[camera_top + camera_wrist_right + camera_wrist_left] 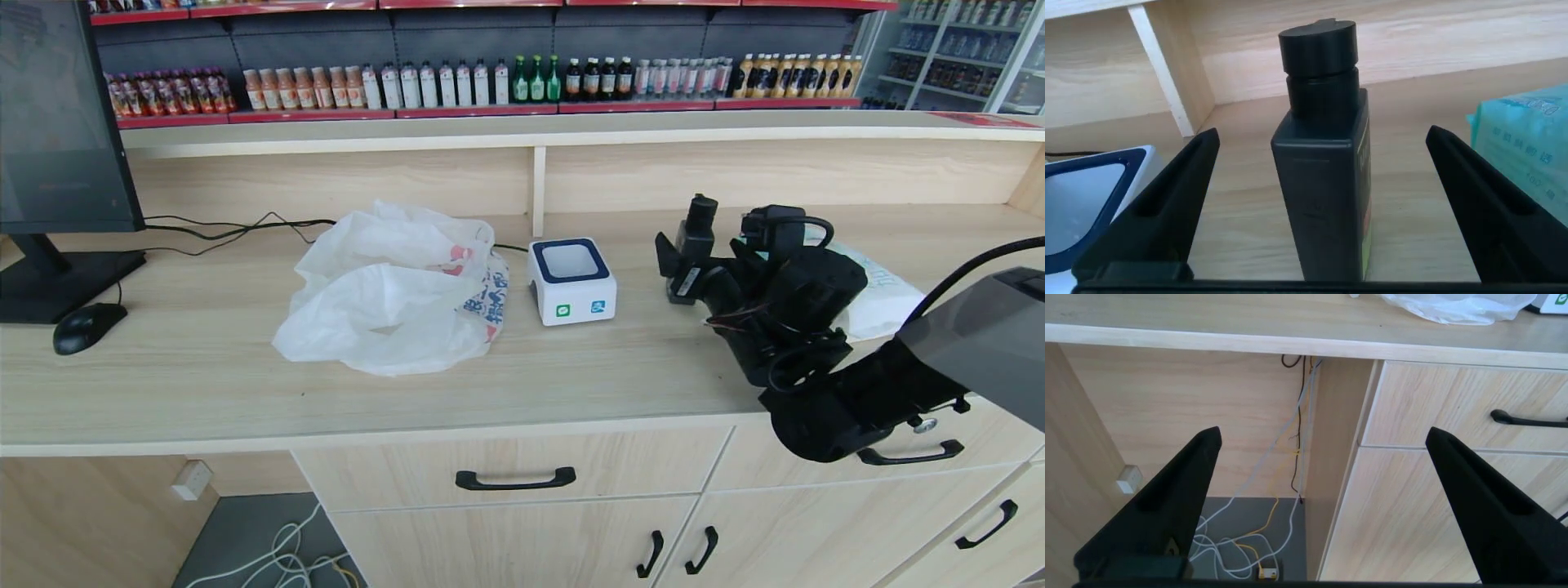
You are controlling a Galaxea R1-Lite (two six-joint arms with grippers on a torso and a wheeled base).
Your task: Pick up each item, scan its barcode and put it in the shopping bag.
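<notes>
Step in hand, by my judgement: the pick-up of an item, grasp not yet closed. The right tool (1323,140) stands over the right part of the table (204,359) with its fingers apart. The black bottle (1323,188) stands upright between them, touched on neither side as far as I can tell. The scanner (571,282) sits just left of the bottle. The shopping bag (392,294) lies crumpled left of the scanner, its mouth not clearly open. A teal-and-white pack (886,298) lies right of the arm and, I judge, awaits its turn. The next move calls for closing squarely on the bottle's body, lifting, then presenting the barcode to the scanner's window; which face carries it I cannot tell. The right wrist view shows the bottle centred between the fingers, which the arm partly obscures in the head view. The left wrist view places the left tool (1323,437), fingers wide apart and empty, in front of the table's near edge, facing a drawer (1454,400) and hanging cables (1290,457).
</notes>
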